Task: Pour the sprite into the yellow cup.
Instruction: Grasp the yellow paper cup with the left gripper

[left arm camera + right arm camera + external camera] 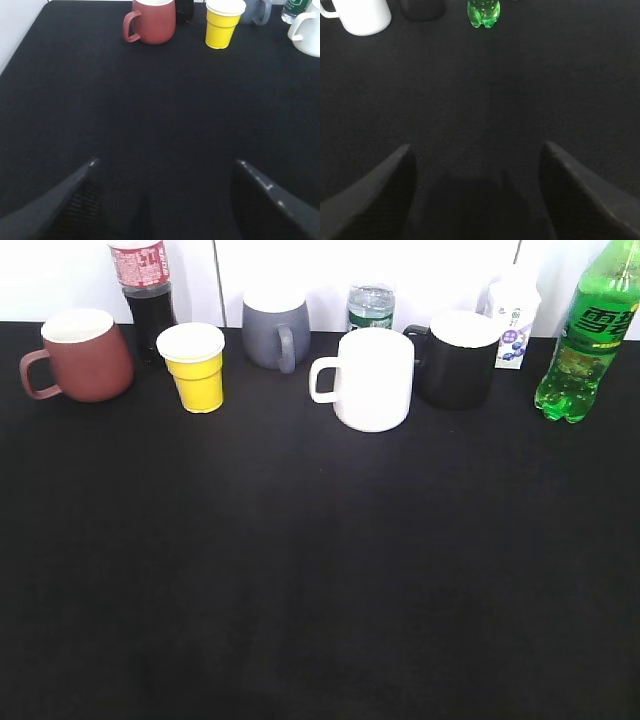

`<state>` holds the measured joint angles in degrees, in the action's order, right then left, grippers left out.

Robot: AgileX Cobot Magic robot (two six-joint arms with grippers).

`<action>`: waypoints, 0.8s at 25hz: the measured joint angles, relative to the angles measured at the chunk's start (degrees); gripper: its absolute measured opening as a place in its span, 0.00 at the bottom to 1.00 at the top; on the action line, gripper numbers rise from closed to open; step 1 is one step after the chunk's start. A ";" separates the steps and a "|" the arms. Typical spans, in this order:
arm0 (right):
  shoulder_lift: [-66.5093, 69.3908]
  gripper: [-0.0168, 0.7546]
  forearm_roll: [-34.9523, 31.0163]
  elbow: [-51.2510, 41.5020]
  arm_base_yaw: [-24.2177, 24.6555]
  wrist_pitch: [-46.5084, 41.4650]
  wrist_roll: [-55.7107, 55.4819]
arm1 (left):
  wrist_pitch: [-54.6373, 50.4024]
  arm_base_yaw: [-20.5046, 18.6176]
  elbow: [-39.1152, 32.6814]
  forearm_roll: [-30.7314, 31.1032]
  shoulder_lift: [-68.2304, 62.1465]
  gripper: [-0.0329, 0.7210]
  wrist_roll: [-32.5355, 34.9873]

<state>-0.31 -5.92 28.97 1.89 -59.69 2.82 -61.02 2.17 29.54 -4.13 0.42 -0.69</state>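
Observation:
The sprite [585, 335], a translucent green bottle with a green label, stands upright at the far right of the black table; its bumpy base shows in the right wrist view [483, 12]. The yellow cup [194, 367] stands upright at the back left, between the brown-red mug and the grey mug, and also shows in the left wrist view [223, 24]. My left gripper [165, 162] is open and empty above bare cloth, well short of the cup. My right gripper [476, 145] is open and empty, well short of the sprite. Neither gripper shows in the exterior view.
Along the back stand a brown-red mug [80, 356], a dark cola bottle [142, 290], a grey mug [275, 330], a clear bottle with green label [370, 306], a white mug [370, 380], a black mug [455, 358] and a small white carton [513, 320]. The black cloth [320, 570] spreads in front.

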 joint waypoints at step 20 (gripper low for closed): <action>0.00 0.77 0.00 0.00 0.00 0.00 0.00 | 42.58 -0.07 -5.62 -1.59 -10.81 0.79 0.00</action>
<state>-0.31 -5.92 28.97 1.89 -59.69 2.82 -18.44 2.11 23.93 -5.72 -10.39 -0.69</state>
